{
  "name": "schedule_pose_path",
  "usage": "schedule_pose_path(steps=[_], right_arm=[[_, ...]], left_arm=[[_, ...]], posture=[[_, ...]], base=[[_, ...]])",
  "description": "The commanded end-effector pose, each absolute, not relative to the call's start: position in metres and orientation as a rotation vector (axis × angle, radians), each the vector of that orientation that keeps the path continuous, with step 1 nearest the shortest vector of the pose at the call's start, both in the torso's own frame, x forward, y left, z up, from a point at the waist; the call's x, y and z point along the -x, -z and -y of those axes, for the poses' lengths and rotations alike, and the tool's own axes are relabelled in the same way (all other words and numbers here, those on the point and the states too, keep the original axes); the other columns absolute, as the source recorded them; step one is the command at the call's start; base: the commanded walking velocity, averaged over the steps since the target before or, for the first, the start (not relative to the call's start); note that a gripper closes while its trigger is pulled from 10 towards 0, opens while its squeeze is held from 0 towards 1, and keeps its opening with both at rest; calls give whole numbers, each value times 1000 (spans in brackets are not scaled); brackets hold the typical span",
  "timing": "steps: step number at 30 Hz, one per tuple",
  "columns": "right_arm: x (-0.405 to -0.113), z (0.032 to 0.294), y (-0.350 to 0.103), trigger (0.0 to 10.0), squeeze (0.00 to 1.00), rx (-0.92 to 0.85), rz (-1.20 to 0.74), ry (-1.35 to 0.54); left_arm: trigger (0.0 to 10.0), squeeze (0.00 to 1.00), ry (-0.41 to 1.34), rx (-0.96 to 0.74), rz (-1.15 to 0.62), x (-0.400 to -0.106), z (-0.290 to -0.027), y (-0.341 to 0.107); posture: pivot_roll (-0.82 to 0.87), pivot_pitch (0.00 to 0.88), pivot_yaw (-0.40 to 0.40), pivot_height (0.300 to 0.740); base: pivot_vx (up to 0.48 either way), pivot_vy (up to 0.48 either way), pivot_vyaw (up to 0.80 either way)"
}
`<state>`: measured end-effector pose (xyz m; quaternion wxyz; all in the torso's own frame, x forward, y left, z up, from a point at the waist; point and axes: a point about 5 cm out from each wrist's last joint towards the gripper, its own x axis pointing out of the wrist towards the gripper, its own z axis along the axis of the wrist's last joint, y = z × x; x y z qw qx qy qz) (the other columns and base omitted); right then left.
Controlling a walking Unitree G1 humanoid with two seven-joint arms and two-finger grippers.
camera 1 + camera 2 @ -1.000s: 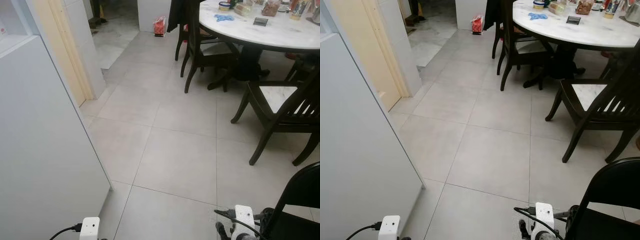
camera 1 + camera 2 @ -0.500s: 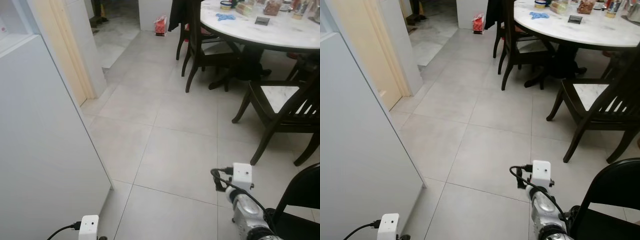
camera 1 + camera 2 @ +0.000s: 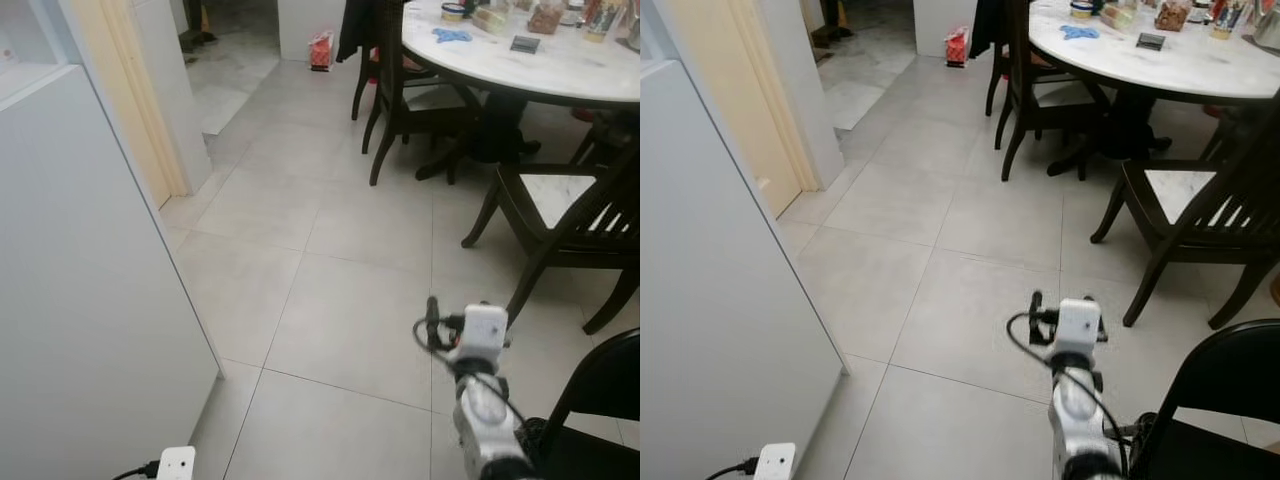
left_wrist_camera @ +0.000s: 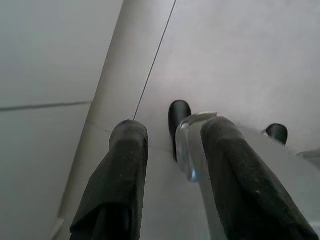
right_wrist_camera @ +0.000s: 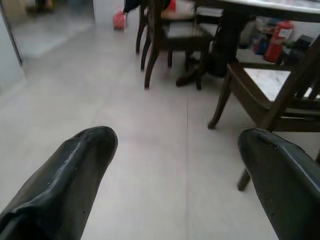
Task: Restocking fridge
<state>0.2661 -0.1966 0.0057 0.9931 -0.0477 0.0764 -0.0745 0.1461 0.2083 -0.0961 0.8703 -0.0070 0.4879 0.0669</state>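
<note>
Presently, item one: fridge [image 3: 90, 300], the tall white cabinet face along the robot's left; its long axis runs upright, its broad side faces the open floor, and its near corner stands just beside a tile joint. Whether its door is open cannot be told.

Item two: right claw [image 5: 175, 175], raised over the tiled floor [image 3: 340, 260], well apart from the fridge toward the dining set. Its two black fingers [image 5: 65, 175] stand wide apart with nothing between them, aimed at the chairs; judged a reach toward stock, since the fridge supplies likely sit on the tabletop.

Item three: left claw [image 4: 170, 175], low beside the fridge's foot, pointing down at the floor. Fingers apart, holding nothing; judged idle.

Item four: round white tabletop [image 3: 560, 65], across the floor from the fridge, carrying small jars and packets too small to identify.

Item five: dark wooden chairs [image 3: 560, 215], ringing the tabletop, between it and the right claw.

Item six: red bag [image 3: 320, 50], on the floor beyond the fridge, near a doorway.
</note>
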Motion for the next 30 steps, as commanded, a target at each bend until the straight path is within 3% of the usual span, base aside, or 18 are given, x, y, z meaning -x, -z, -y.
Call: schedule_pose_path(steps=[1, 12, 18, 22, 30], right_arm=[[-263, 204, -8, 10000, 0, 134, -128, 137], [-224, 248, -30, 10000, 0, 147, 49, 289], [-190, 238, 23, 10000, 0, -10, -235, 351], [-192, 241, 35, 10000, 0, -74, -341, 374], [-199, 227, 62, 10000, 0, -115, -708, 217]], left_arm=[[10000, 0, -153, 33, -1044, -135, -205, 100], [10000, 0, -139, 44, -1042, -121, -196, 105], [10000, 0, -166, 29, -930, -149, -208, 93], [10000, 0, -177, 20, -918, -150, -214, 91], [10000, 0, -137, -10, -903, -161, -213, 87]], posture=[[-101, 0, -33, 740], [-173, 0, -11, 740], [-131, 0, -34, 740], [-138, 0, -27, 740], [-115, 0, 14, 740]], base=[[0, 0, 0], [0, 0, 0], [0, 0, 0], [0, 0, 0], [0, 0, 0]])
